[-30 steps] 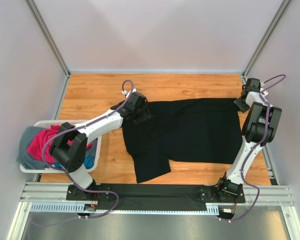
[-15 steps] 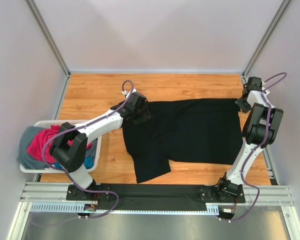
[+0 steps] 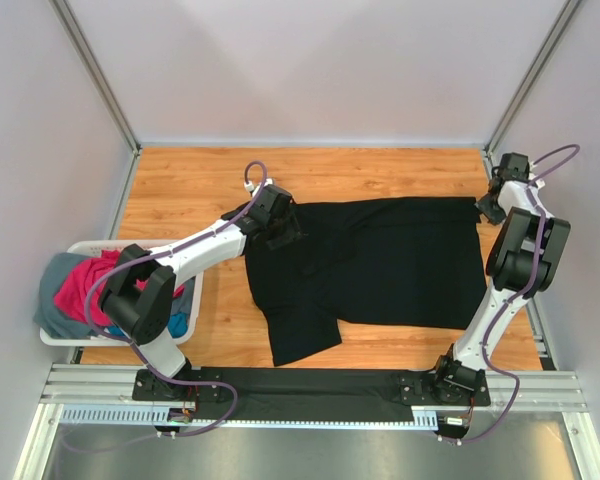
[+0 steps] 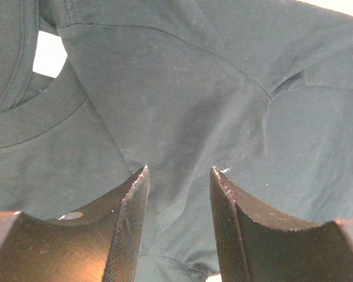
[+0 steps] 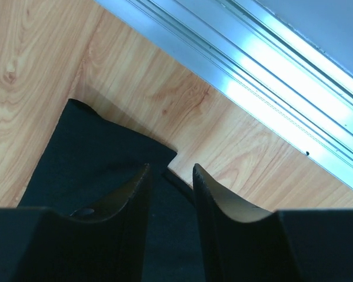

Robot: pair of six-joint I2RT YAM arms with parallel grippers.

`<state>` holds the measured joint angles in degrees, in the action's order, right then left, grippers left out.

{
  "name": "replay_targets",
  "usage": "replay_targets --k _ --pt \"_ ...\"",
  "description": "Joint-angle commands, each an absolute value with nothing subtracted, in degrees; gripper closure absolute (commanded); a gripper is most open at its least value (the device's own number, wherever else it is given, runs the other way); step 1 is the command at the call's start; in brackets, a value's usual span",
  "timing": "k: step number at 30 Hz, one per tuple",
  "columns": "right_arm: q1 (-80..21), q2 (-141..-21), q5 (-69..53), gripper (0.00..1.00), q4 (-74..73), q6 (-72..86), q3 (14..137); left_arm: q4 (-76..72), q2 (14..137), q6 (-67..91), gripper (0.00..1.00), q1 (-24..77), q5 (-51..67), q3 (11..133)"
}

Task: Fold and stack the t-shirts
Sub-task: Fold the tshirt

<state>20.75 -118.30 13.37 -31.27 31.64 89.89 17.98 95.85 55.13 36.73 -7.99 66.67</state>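
Black t-shirt (image 3: 380, 265) lay spread on the counter (image 3: 190, 190), sleeve (image 4: 182, 111) under my left jaws, hem corner (image 5: 100, 147) just below the right jaws; both pairs stood parted, grasping nothing. I judged each should pinch only its edge, then lift together. Against a second before, only the right jaws had crept outward.

You have the black t-shirt (image 3: 380, 260) spread flat across the wooden surface (image 3: 180, 190), collar to the left, hem to the right with its far corner near the right rail. One sleeve points toward the near edge; by the collar a layer of cloth lies folded onto the body. The pink t-shirt (image 3: 80, 285), grey t-shirt (image 3: 50, 295) and blue t-shirt (image 3: 178, 325) sit crumpled together in the white basket (image 3: 88, 244) at your left.
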Motion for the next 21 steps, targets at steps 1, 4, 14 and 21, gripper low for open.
replay_targets --k 1,4,14,21 --pt "20.92 -120.67 12.92 0.64 -30.85 31.46 90.79 17.31 95.54 55.11 0.47 36.47 -7.91 66.18" --pt "20.92 -121.90 11.95 0.64 -31.11 31.82 91.23 17.40 95.36 55.11 0.45 36.39 -8.26 66.09" --pt "20.92 -123.75 11.86 0.73 -30.59 31.64 92.02 17.23 94.48 53.09 0.33 36.39 -8.70 66.97" --pt "20.92 -123.49 12.22 1.00 -30.67 31.03 92.37 17.58 92.82 51.33 0.28 36.30 -9.84 67.41"
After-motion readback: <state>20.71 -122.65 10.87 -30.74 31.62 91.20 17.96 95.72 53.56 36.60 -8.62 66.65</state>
